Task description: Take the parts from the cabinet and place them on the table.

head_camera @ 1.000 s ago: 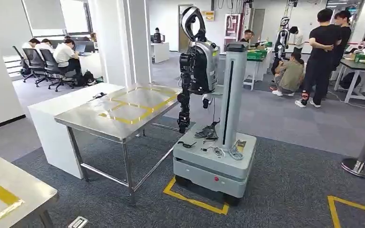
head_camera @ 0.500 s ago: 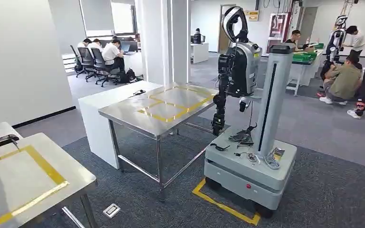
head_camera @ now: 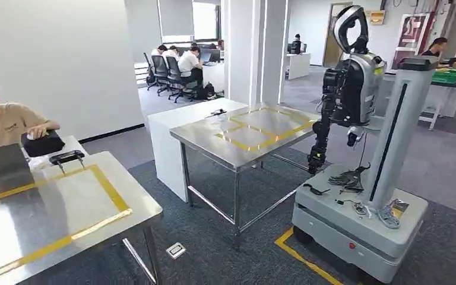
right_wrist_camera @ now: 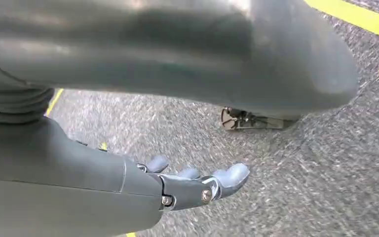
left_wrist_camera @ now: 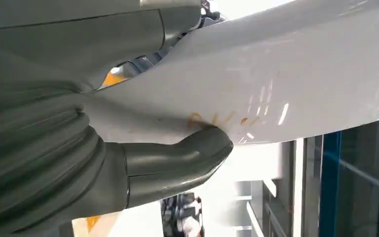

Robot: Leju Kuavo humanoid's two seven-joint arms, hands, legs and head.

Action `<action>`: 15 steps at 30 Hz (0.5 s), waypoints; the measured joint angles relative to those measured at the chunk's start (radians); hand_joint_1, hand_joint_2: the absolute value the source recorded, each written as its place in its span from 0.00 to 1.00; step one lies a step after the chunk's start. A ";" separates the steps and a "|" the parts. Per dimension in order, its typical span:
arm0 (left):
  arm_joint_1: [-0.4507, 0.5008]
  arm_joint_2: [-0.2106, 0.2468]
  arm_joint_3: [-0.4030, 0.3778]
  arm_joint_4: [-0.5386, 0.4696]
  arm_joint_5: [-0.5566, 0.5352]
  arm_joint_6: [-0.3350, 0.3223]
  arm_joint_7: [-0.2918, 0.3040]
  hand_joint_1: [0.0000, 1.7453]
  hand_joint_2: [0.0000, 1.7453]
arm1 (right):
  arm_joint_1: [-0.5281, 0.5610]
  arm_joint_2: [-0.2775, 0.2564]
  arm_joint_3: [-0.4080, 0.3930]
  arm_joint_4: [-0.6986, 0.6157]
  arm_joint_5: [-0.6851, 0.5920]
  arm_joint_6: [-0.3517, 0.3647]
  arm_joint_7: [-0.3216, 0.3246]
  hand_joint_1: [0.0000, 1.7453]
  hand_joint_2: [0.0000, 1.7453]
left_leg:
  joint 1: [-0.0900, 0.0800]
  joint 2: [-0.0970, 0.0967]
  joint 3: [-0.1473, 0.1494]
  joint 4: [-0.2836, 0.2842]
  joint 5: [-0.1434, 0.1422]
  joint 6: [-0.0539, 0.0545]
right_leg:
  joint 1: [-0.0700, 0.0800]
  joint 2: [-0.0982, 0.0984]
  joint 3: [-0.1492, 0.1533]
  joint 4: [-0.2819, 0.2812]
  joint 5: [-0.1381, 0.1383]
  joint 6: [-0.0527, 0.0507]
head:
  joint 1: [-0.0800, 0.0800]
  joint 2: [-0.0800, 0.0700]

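Observation:
In the left wrist view my left hand [left_wrist_camera: 79, 163] grips a large smooth white part [left_wrist_camera: 301, 74] with faint orange marks, and the thumb [left_wrist_camera: 177, 158] presses against its face. My right hand [right_wrist_camera: 187, 190] hangs over grey carpet with its fingers apart and nothing in it. A steel table [head_camera: 65, 202] marked with a yellow tape rectangle stands close at the lower left of the head view.
A person [head_camera: 3, 122] sits behind the near table, a hand on a black pouch [head_camera: 43, 142]; a black handled tool [head_camera: 66, 157] lies beside it. Farther off stand a second taped steel table [head_camera: 249, 133] and another robot on a wheeled base [head_camera: 356, 178]. A floor socket [head_camera: 176, 250] sits in the carpet.
The whole head picture has swung, so the camera turned left. The near table now takes up more of the lower left and the seated person has come into sight.

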 joint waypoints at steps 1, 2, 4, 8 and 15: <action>0.007 0.000 0.006 -0.004 0.007 0.003 -0.004 1.00 1.00 | -0.001 0.000 0.000 0.000 0.002 0.001 -0.003 0.00 0.00 | -0.001 -0.013 -0.012 -0.001 0.001 0.006 | 0.001 -0.012 0.004 -0.002 0.000 0.005 | 0.000 0.000; 0.011 0.000 0.010 -0.009 0.013 0.004 -0.008 1.00 1.00 | -0.001 0.000 0.000 0.000 0.003 0.002 -0.007 0.00 0.00 | 0.006 -0.027 0.004 -0.009 0.006 0.014 | 0.000 -0.015 0.004 0.000 -0.008 0.013 | 0.000 0.000; 0.014 0.000 0.011 -0.017 0.020 0.006 -0.012 1.00 1.00 | 0.000 -0.001 0.000 0.000 0.005 0.002 -0.013 0.00 0.00 | 0.013 -0.047 -0.001 -0.012 0.012 0.024 | -0.010 0.108 -0.024 0.073 -0.056 0.028 | 0.001 0.000; 0.024 0.000 0.012 -0.017 0.021 0.006 -0.014 1.00 1.00 | 0.009 -0.002 0.000 0.000 0.006 0.000 -0.011 0.00 0.00 | 0.014 -0.108 -0.011 -0.007 0.015 0.028 | -0.017 0.137 -0.150 0.318 -0.139 0.037 | 0.003 0.000; 0.033 0.000 0.021 -0.019 0.032 0.018 -0.029 1.00 1.00 | 0.008 -0.004 0.001 0.000 0.017 0.000 0.003 0.00 0.00 | 0.019 -0.201 -0.029 0.004 0.022 -0.008 | -0.021 0.226 -0.027 0.017 0.006 0.025 | 0.002 0.000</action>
